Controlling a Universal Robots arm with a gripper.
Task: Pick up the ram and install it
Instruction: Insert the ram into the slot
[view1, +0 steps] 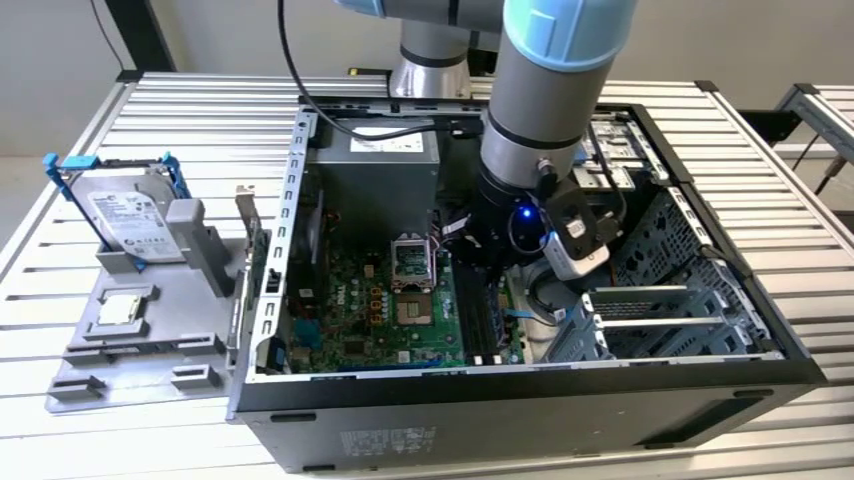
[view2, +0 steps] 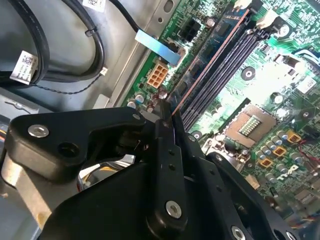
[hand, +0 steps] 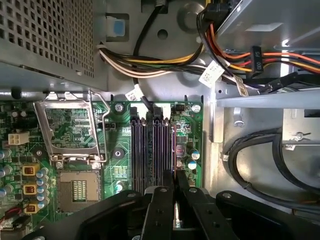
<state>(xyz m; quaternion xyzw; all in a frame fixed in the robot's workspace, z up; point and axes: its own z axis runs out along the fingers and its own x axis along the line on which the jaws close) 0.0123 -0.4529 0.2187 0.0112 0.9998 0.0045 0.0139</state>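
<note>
While down inside the open computer case (view1: 694, 330), the gripper (hand: 176, 200) is clamped narrow on the ram (view2: 210, 62), held edge-on between its fingers (hand: 159, 210). Ram sits over the memory slots (hand: 150, 150) on the green motherboard (hand: 115, 165), beside the open processor socket (hand: 75, 150). Hard drive (view1: 127, 215) stands on the grey fixture (view1: 134, 350) outside the case, on the exterior view's left.

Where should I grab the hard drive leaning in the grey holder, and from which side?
Probably its free top edge, pinched across the two flat faces, coming down from above. The hard drive stands tilted in the grey holder, bottom seated, with blue rails along its sides.
</note>
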